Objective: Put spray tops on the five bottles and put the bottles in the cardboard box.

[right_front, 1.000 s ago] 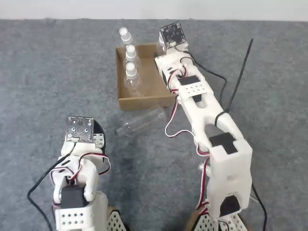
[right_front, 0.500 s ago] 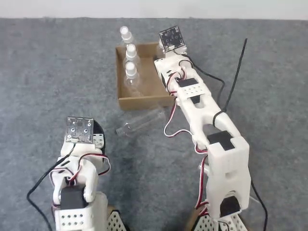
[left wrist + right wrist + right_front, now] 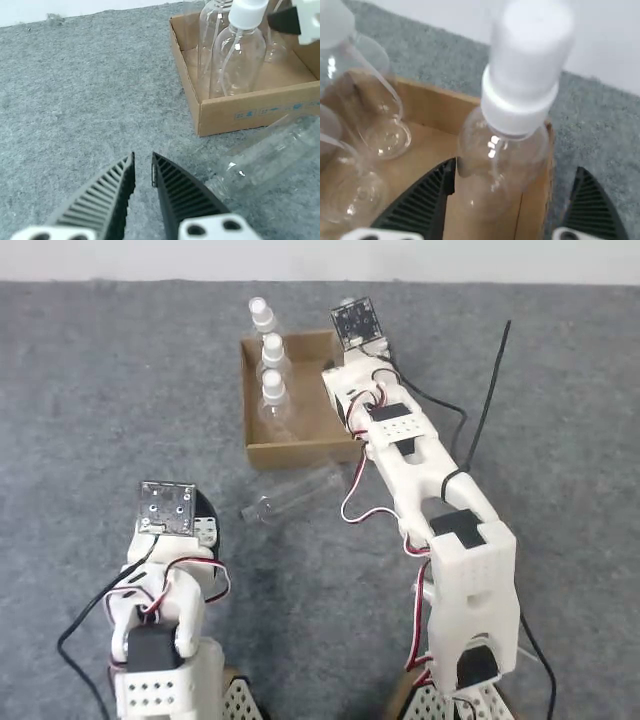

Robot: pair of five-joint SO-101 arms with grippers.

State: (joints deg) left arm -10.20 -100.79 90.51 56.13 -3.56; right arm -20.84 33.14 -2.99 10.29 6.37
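Capped bottle [image 3: 500,155] stands upright in the cardboard box [image 3: 300,452], at its far right corner. The right gripper [image 3: 515,170] has its jaws spread wide either side of it. Three more bottles [image 3: 272,390] line the left wall. One topless bottle [image 3: 292,493] lies (on its side) just outside the front wall. The left gripper [image 3: 143,157] hangs low over the carpet [image 3: 75,90], jaws barely apart.

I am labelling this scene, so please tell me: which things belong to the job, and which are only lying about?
Job: cardboard box; three capped bottles in it; capped bottle inside the open right gripper; topless bottle lying beside the box; left gripper.
Lying about: black cable; grey carpet.
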